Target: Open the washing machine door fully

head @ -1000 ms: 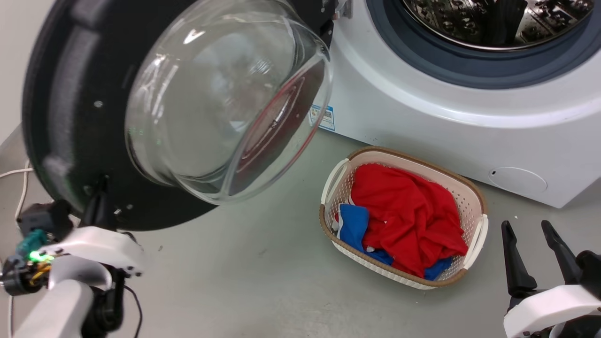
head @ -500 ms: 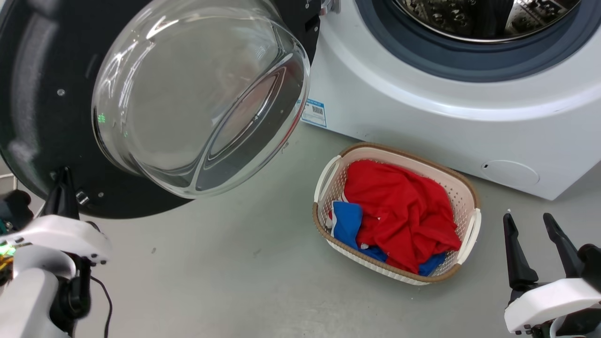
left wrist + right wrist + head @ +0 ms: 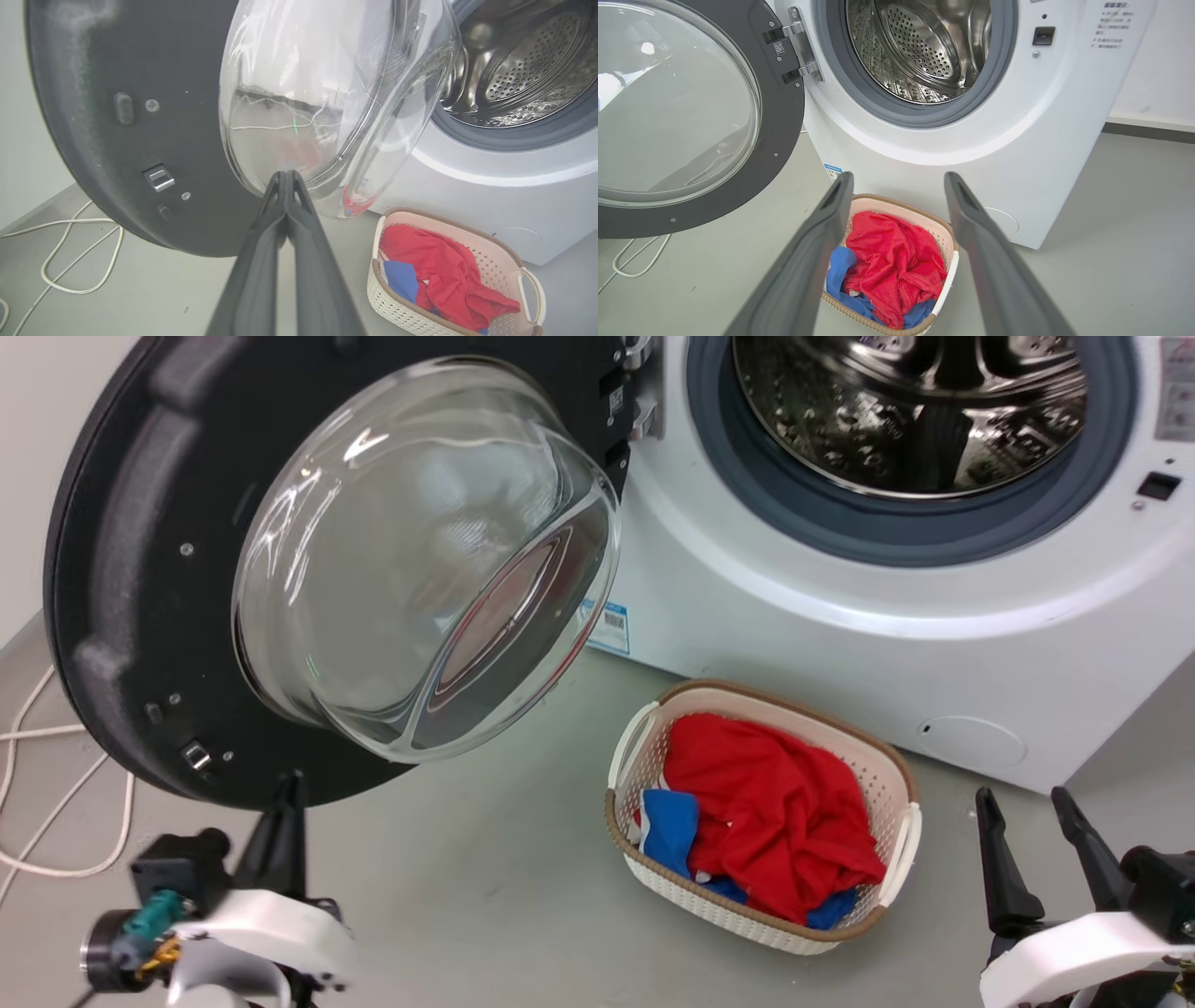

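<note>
The washing machine door [image 3: 121, 616] is a round black disc with a bulging glass bowl [image 3: 420, 560]. It hangs swung out to the left on its metal hinge [image 3: 639, 420]. The white washing machine [image 3: 840, 635] shows its steel drum [image 3: 896, 411] uncovered. My left gripper [image 3: 291, 782] is shut with nothing in it, just under the door's lower rim. In the left wrist view the left gripper [image 3: 285, 175] points at the bowl and the door [image 3: 140, 116]. My right gripper [image 3: 1019, 798] is open, low on the right, away from the door. In the right wrist view the right gripper [image 3: 899, 179] faces the machine [image 3: 1064, 116].
A white laundry basket [image 3: 709, 905] with red and blue clothes sits on the grey floor in front of the machine, between my two grippers. A white cable [image 3: 65, 873] loops on the floor at the left, below the door. A pale wall stands behind the door.
The head camera has tilted up, showing more of the drum. My left gripper has moved to the right and now sits just under the door's lower rim. The right gripper stays open.
</note>
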Robot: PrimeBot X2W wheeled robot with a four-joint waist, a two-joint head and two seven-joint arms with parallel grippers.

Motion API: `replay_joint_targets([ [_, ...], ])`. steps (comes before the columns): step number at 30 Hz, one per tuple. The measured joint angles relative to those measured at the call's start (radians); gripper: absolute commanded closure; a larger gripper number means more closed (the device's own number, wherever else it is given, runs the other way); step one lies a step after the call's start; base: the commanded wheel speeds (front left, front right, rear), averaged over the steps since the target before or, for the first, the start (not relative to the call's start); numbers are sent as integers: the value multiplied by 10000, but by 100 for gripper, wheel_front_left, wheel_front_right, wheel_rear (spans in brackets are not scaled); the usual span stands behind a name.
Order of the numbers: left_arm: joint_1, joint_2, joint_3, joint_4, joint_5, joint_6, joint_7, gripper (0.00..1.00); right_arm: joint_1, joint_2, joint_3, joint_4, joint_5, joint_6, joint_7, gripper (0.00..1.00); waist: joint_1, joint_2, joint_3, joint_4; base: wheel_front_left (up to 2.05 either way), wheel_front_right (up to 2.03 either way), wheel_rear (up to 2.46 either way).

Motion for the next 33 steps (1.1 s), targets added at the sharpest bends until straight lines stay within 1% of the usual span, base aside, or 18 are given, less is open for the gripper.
replay_joint_targets([
  [3,125,-176,-493,-397,307,-38,-6,100,36,17,71,65,13,2,-69,0,-1,0,-208,-192,0,0,0],
  [6,108,-546,-905,-706,533,-119,-8,100,27,23,238,125,111,0,-125,0,0,0,-327,-496,0,0,0],
  [10,-72,-941,-1089,-750,863,-190,-40,100,-82,25,453,209,174,0,-209,0,0,0,-443,-989,0,0,0],
  [11,-147,-1262,-1183,-591,1032,-257,-52,89,-184,36,608,222,174,2,-257,0,0,0,-524,-1430,0,0,0],
  [12,-156,-1321,-1197,-516,1137,-242,-52,76,-203,33,631,226,174,2,-291,0,0,0,-550,-1581,0,0,0],
  [13,-180,-1363,-1195,-453,1212,-224,-54,58,-209,35,623,226,171,2,-303,0,-1,0,-574,-1730,0,0,0],
  [14,-216,-1429,-1158,-397,1231,-217,-54,45,-213,33,606,232,173,0,-311,0,-1,0,-596,-1886,0,0,0],
  [15,-262,-1459,-1152,-320,1317,-217,-54,7,-215,35,610,234,169,0,-339,0,0,0,-617,-2034,0,0,0],
  [16,-298,-1476,-1141,-261,1409,-219,-54,0,-224,33,604,234,167,0,-341,0,0,0,-637,-2178,0,0,0],
  [21,-394,-1542,-909,-59,1789,-270,-67,0,-271,33,523,247,155,0,-351,0,0,0,-751,-2840,0,0,0],
  [23,-393,-1515,-798,21,1848,-382,-69,0,-268,33,518,251,155,0,-347,0,-1,0,-819,-3049,0,0,0],
  [27,-296,-1383,-541,282,1902,-581,-69,0,-169,33,570,245,153,0,-341,0,0,0,-1023,-3344,0,0,0],
  [33,-5,-1166,-180,566,2278,-681,-81,0,203,33,566,146,94,0,-353,0,-1,0,-1227,-3667,0,0,0],
])
